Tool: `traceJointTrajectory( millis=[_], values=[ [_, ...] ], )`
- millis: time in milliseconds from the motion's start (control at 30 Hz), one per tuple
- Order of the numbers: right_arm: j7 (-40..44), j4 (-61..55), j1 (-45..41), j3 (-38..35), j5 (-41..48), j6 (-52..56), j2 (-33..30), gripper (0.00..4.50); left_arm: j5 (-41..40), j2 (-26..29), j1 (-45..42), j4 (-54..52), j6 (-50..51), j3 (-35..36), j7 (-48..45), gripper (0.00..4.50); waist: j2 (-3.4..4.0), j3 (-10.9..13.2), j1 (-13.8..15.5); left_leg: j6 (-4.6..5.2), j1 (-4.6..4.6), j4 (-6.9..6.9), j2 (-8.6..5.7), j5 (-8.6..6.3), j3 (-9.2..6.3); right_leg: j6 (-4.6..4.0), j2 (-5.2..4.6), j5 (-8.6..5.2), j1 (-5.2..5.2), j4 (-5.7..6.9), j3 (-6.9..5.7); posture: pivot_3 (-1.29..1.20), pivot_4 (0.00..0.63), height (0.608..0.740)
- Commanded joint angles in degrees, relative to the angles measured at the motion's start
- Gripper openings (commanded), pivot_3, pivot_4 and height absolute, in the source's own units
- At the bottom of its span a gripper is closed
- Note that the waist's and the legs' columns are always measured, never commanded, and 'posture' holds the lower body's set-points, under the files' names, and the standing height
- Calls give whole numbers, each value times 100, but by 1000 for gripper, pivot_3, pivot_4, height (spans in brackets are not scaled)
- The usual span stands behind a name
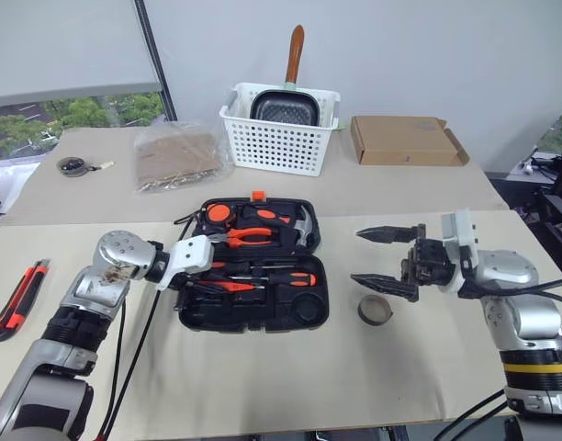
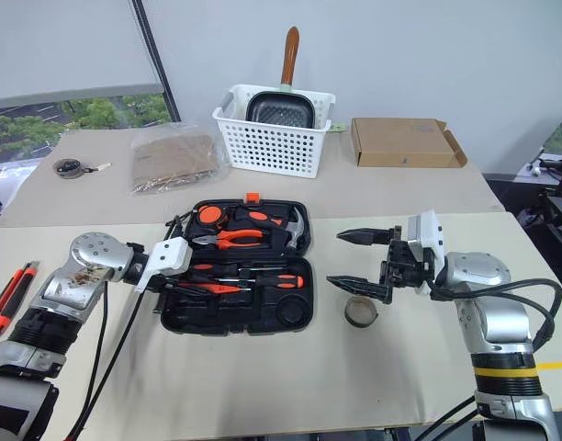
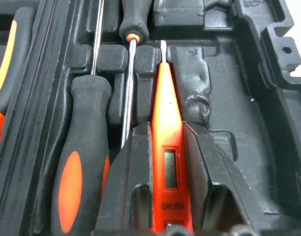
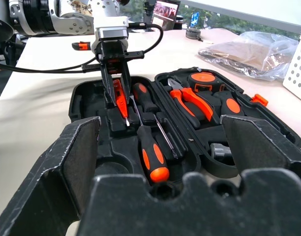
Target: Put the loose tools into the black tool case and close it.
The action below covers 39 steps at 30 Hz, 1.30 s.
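While the left gripper (image 3: 166, 162) clamps the red tester screwdriver (image 3: 166, 128), its upside-down label stays readable.

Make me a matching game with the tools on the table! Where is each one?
Things:
1. red tester screwdriver
2. utility knife
3. tape roll
4. pliers

Places:
A. on the table under the open right hand
B. in the black tool case, upper half
C. held in the left hand
D. on the table's far left edge

Pairs: 1-C, 2-D, 3-A, 4-B

Utility knife (image 2: 7, 296) cut by frame edge; tester screwdriver (image 3: 166, 147) butt hidden
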Motion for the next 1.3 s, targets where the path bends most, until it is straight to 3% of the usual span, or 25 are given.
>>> traceJointTrajectory(
  millis=[33, 367, 433, 567, 767, 867, 967, 1067, 1167, 1300],
  values=[
    [23, -106, -111, -51, 102, -135, -31, 4500, 104, -33, 4, -143, 141, -202, -51, 470, 0, 0, -2, 0, 0, 0, 0, 0, 0, 0, 0, 0, 0, 0, 0, 0, 150, 700],
    [-68, -153, -118, 5, 89, -131, 28, 4500, 169, -159, -265, -40, 243, -260, 9, 470, 0, 0, 24, -1, 0, 12, -2, 2, -2, 0, -1, 0, 6, 5, -1, 0, 150, 700],
    [-84, -151, -134, 17, 88, -127, 34, 4500, 34, -174, -227, -138, 334, -154, 17, 1472, 0, 0, 25, 1, 0, 17, -3, 1, -3, 2, -3, 1, 7, 6, -1, 0, 150, 700],
    [-97, -151, -158, 34, 106, -109, 18, 4500, -347, -199, -152, -479, 586, 221, 187, 2859, 0, 0, 31, 7, -4, 27, -3, -2, -6, 5, -7, 3, 7, 9, -2, 0, 150, 700],
    [-55, -69, -221, 66, 90, -137, 5, 4500, -1868, -137, -10, -1574, 1848, 1245, 247, 2859, 0, 0, -4, -2, -6, 26, -2, 3, -6, 6, -6, 4, 5, 9, -1, 0, 150, 700],
    [-17, -18, -227, 101, 73, -182, 26, 4500, -2082, -200, 101, -1721, 2084, 1535, 595, 2859, 0, 0, -21, -16, -2, 24, -1, 11, -5, 6, -5, 4, 6, 9, 2, 0, 150, 700],
    [-3, 19, -224, 154, 54, -232, 64, 4500, -1753, -246, 351, -1587, 1583, 1413, 736, 2115, 0, 0, -7, -13, 7, 24, -2, 10, -5, 7, -5, 4, 15, 10, 2, 0, 150, 700],
    [27, 60, -259, 206, 53, -250, 96, 4500, -1962, -593, 551, -1380, 1454, 1465, 814, 946, 0, 0, 8, -10, 12, 25, -4, 8, -5, 8, -6, 4, 17, 13, 3, 0, 150, 700],
    [41, 80, -299, 219, 46, -248, 96, 4500, -1671, -668, 735, -1074, 1087, 1280, 748, 62, 0, 0, 10, -9, 8, 27, -3, 8, -7, 7, -6, 5, 16, 15, 0, 0, 150, 700],
    [24, 49, -305, 192, 50, -213, 61, 4500, -1138, -654, 810, -309, 369, 1012, 737, 62, 1, 0, 5, -9, 10, 25, -3, 8, -7, 5, -5, 5, 14, 16, 0, 0, 150, 700]
  ],
)
